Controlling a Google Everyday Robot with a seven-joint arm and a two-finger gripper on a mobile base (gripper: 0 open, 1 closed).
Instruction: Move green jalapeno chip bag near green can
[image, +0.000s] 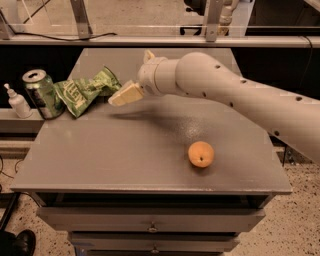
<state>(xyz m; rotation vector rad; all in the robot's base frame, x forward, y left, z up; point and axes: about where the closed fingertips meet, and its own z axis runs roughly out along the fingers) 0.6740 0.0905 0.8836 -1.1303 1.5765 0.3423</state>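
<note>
The green jalapeno chip bag (84, 93) lies crumpled on the grey table (125, 155) at its back left corner. Its left end touches the green can (42, 94), which stands upright at the table's left edge with its silver top showing. My gripper (123, 95) hangs just right of the bag on the end of the white arm. Its cream fingers (129, 93) point left and down, open and off the bag; only the bag's right tip is close to them.
An orange (201, 154) sits on the front right part of the table. A small white pump bottle (18, 102) stands on a lower shelf left of the can. A metal rail (160, 40) runs behind the table. Drawers sit under the tabletop.
</note>
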